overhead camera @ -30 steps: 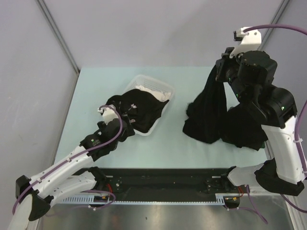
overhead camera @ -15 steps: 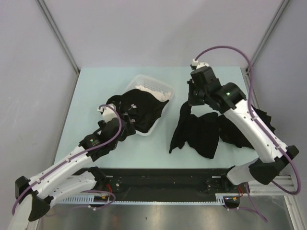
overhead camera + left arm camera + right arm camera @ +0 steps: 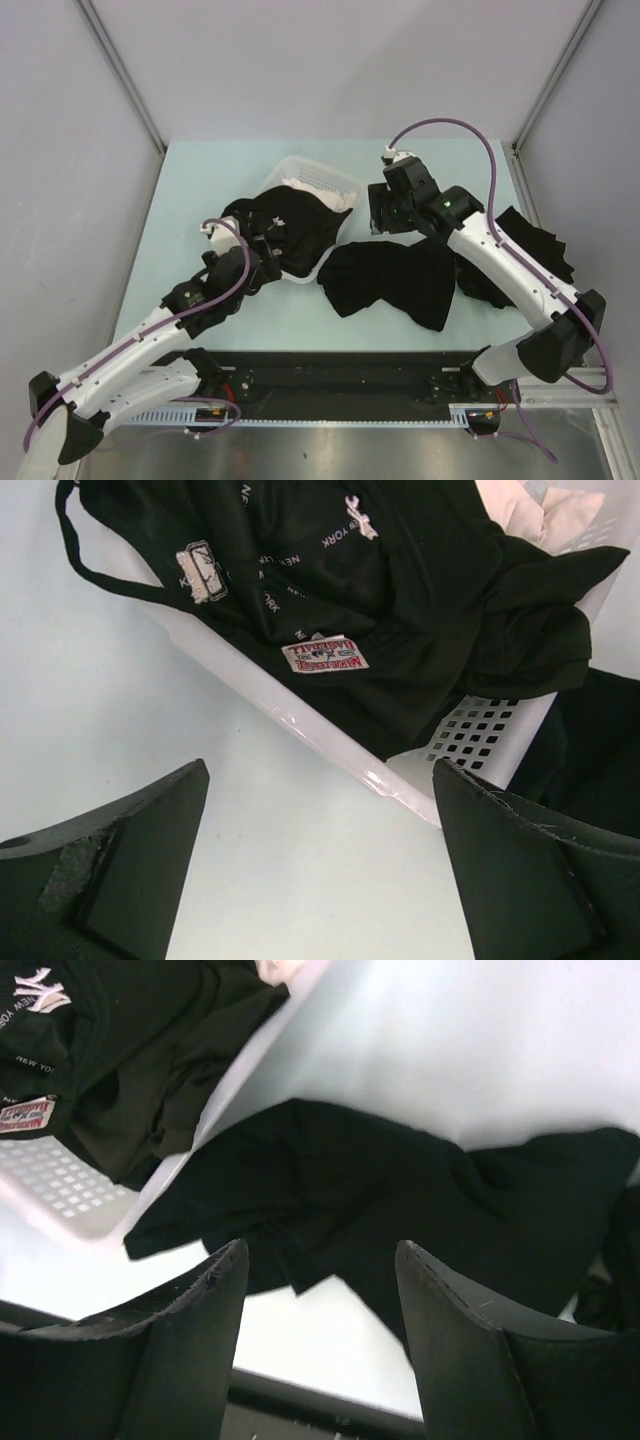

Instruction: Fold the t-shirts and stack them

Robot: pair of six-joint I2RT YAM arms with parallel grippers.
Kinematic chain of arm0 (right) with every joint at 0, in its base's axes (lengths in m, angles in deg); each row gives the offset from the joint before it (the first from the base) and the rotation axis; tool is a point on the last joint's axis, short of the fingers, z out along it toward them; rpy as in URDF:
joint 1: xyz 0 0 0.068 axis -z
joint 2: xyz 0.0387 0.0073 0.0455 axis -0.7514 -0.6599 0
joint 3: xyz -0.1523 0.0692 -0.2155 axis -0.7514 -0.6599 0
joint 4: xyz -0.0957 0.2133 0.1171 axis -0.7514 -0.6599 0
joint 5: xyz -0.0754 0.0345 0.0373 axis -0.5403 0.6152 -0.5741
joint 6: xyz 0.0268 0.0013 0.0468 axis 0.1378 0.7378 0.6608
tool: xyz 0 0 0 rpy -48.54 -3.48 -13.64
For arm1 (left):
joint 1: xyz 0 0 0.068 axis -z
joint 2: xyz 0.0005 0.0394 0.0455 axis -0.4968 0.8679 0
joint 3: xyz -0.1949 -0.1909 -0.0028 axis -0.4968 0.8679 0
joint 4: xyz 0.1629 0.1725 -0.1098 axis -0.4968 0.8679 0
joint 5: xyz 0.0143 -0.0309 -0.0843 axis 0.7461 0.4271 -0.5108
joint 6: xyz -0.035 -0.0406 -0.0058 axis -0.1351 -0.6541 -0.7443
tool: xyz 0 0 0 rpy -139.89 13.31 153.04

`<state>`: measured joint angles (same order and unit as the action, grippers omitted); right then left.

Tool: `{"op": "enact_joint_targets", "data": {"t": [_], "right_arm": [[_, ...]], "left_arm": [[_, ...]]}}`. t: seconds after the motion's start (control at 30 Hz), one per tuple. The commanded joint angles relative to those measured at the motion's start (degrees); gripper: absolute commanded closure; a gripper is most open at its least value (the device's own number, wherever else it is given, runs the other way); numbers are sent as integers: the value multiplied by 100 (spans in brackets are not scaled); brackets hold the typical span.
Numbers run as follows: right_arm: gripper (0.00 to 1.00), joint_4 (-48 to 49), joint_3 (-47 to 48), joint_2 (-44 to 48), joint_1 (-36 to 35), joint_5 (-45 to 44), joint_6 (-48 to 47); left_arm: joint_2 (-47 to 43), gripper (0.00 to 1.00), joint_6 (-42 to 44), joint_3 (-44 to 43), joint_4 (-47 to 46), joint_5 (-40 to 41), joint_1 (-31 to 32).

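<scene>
Black cloth lay under my right hand [image 3: 320, 1260]: the spread t-shirt [image 3: 400, 1190] rested loosely on the pale tabletop [image 3: 200, 180], near the middle and reaching toward 5 o'clock in the overhead view. Its left edge was just beside the white basket [image 3: 470, 740]. My right fingers [image 3: 170, 1350] stood well apart above the shirt with nothing between them. They did not touch the cloth. The crumpled t-shirt [image 3: 530, 245] sat at 3 o'clock, partly hidden by my right arm. My left hand [image 3: 320, 775] was spread wide and held nothing. It pointed at the basket at 11 o'clock, near its wall but apart from it. The heaped t-shirts [image 3: 400, 600] filled the basket, one draped over its near rim, with white cloth [image 3: 540, 510] at the far corner.
</scene>
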<state>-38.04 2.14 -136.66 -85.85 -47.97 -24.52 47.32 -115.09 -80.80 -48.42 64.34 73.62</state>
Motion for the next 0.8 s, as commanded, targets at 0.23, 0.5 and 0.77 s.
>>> {"op": "enact_joint_targets", "data": {"t": [0.23,0.5,0.77], "right_arm": [[34,2625,-689,-988,331,239,-1002],[34,3320,-453,-2034,427,537,-1073],[34,3724,-312,-2360,471,625,-1038]], "left_arm": [[-328,1,-172,-174,199,-108,11],[-801,2,-120,-200,558,-328,99],[-1268,2,-40,-227,858,-196,117]]}}
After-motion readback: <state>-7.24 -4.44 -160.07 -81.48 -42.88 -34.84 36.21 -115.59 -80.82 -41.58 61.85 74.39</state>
